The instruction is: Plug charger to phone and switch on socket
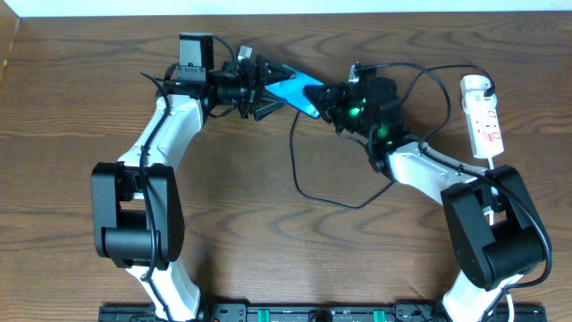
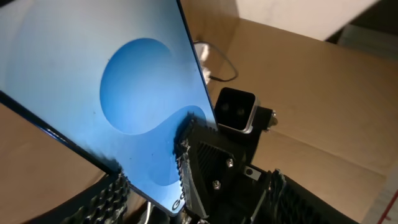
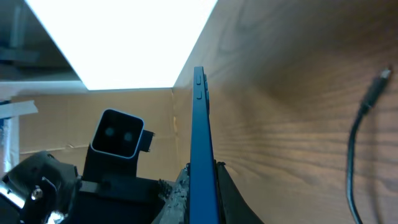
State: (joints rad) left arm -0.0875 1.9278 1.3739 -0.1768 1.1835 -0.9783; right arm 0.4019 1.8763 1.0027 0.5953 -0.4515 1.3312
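I work over a brown wood-grain table (image 1: 268, 250). A pale wall (image 1: 286, 6) runs along its far edge. Bright light (image 3: 124, 43) glares white beyond it.

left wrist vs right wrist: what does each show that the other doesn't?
Left wrist only: the phone face-on, its cyan-blue screen with a darker circle filling the frame, and the right gripper with one finger across the screen's lower edge.

Right wrist only: the phone edge-on as a thin blue line with its side buttons, pinched in the right gripper, plus the black charger cable lying on the wooden table, its plug tip free.

Both: the phone held off the table, and the opposite arm's wrist camera in the background.
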